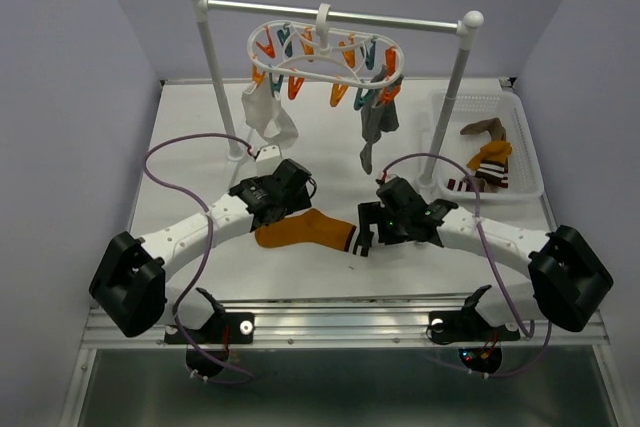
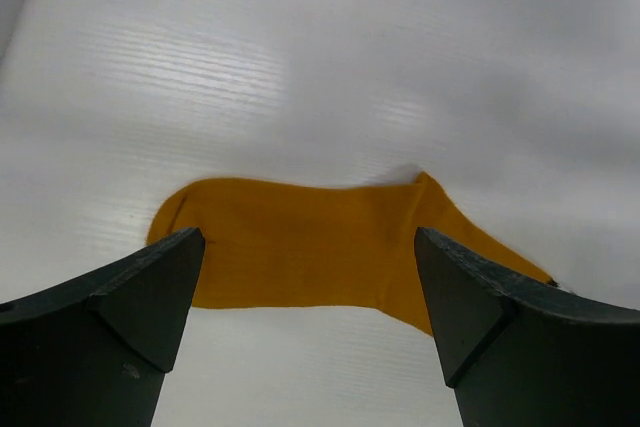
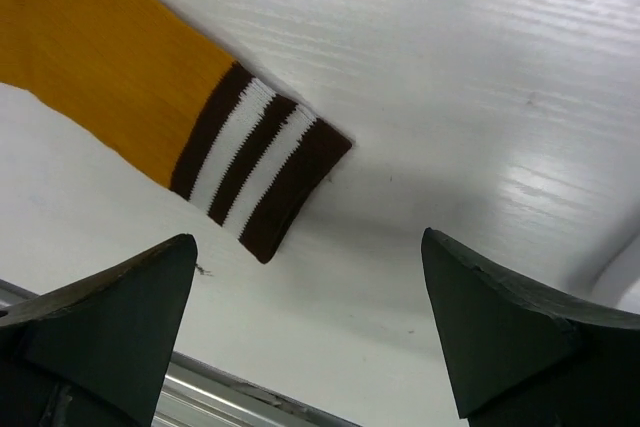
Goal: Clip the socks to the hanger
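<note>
A mustard-orange sock [image 1: 305,230] with a brown and white striped cuff [image 3: 255,172] lies flat on the table between the arms. My left gripper [image 2: 308,247] hovers open above its foot end [image 2: 300,237], holding nothing. By the cuff, my right gripper [image 3: 308,242] is open and empty over bare table. In the top view the left gripper [image 1: 290,209] and right gripper [image 1: 368,232] flank this sock. The white hanger [image 1: 325,57] hangs from the rail with orange and teal clips. A white sock [image 1: 268,112] and a grey sock [image 1: 378,122] dangle from it.
The metal rail stand [image 1: 340,15] with ball-topped posts spans the back of the table. A white perforated basket [image 1: 523,137] at the right holds more socks [image 1: 488,157]. The table's metal front rail [image 3: 230,387] runs just below my right gripper.
</note>
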Controlling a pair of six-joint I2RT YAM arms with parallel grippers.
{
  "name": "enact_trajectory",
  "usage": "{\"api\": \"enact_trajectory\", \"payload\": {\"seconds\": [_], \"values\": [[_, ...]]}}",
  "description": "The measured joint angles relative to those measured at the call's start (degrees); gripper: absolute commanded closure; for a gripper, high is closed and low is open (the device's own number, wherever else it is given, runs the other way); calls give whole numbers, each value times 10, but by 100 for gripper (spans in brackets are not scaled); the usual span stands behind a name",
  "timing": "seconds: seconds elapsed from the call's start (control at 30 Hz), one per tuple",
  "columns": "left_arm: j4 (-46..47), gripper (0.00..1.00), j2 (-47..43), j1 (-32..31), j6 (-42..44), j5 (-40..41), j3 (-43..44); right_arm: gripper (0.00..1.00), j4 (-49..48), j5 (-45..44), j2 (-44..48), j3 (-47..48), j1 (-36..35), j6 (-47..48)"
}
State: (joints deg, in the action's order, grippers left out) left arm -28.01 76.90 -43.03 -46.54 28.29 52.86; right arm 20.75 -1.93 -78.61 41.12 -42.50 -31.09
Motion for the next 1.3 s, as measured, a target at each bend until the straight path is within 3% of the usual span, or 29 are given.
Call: {"api": "enact_trajectory", "payload": {"seconds": [0.13, 0.3, 0.53, 0.77, 1.07, 1.3], "values": [[73, 1, -18, 0, 4, -56, -39, 0, 9, -19, 42, 29, 0, 21], [132, 1, -30, 0, -14, -109, -114, 0, -25, 19, 20, 69, 0, 50], [174, 1, 18, 4, -42, -118, -134, 0, -49, 71, -80, 70, 0, 70], [207, 1, 56, 49, -60, -107, -131, 0, -82, 110, -90, 44, 0, 69], [206, 1, 17, 99, -41, -87, -163, 0, -110, 124, -35, -3, 0, 73], [188, 1, -93, 50, 33, -120, -159, 0, -109, 87, 92, -6, 0, 93]]}}
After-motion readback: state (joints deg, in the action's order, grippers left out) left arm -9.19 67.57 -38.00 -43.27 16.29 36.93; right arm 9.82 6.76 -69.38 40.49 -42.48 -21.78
